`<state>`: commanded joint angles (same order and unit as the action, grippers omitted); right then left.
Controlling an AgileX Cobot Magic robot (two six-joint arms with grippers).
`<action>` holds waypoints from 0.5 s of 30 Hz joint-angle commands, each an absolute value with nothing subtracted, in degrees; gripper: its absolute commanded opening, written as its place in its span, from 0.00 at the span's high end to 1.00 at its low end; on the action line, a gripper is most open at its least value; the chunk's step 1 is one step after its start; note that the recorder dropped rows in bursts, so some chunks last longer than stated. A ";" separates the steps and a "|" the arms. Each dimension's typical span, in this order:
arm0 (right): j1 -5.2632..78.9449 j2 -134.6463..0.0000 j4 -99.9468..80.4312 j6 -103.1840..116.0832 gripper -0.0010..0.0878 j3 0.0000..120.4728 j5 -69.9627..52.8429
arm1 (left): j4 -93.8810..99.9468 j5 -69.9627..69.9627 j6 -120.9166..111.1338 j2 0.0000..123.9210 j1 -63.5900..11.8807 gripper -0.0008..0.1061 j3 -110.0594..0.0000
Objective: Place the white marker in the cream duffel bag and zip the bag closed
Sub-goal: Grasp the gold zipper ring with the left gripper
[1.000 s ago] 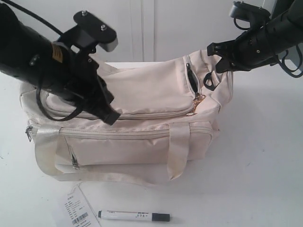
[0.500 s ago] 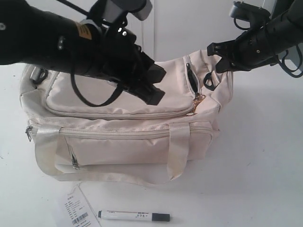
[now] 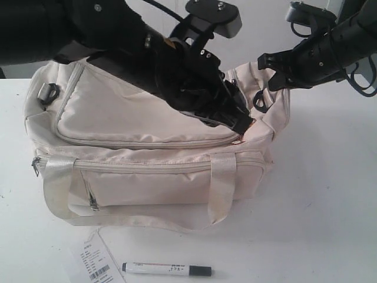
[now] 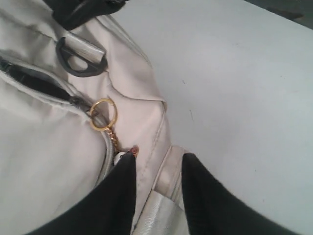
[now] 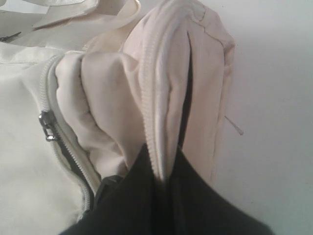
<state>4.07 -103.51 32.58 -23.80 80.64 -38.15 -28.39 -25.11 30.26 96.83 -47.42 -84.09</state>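
The cream duffel bag [image 3: 147,171] lies on the white table, filling the middle of the exterior view. In front of it the white marker [image 3: 166,270], with a dark cap, lies on the table apart from both grippers. My left gripper [image 3: 244,127] reaches across the bag top to its right end. It is open [image 4: 159,164], its fingers astride the bag's seam, one fingertip beside the zipper's gold ring pull [image 4: 102,114]. A short dark gap of open zipper [image 4: 34,81] shows behind the ring. My right gripper [image 3: 271,73] is shut on a fold of the bag's end fabric [image 5: 161,73].
A white paper tag [image 3: 94,262] with a barcode lies left of the marker. A black buckle [image 3: 47,92] sits on the bag's left end and a black D-ring [image 4: 80,55] on its right end. One strap handle hangs over the bag's front side.
My left arm has swept from the bag's left end across its top to the right end by the gold ring pull. The right gripper has kept its hold without moving.
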 joint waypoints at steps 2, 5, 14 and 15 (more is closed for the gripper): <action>4.07 -103.51 32.58 -23.41 0.99 80.64 -37.99 | -29.88 -24.10 33.57 97.68 -47.53 0.64 -84.45; 4.07 -103.51 32.58 -23.41 0.99 80.64 -37.74 | -30.89 -23.36 40.13 98.75 -47.53 0.64 -84.74; 4.07 -103.51 32.58 -23.41 0.99 80.64 -37.63 | -32.52 -19.66 56.25 101.26 -47.53 0.64 -84.74; 4.07 -103.51 32.58 -23.41 0.99 80.64 -37.63 | -32.52 -19.40 57.45 101.57 -47.53 0.64 -84.74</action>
<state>4.07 -103.51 32.58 -23.41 80.64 -37.63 -32.52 -19.40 57.45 101.57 -47.53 -84.74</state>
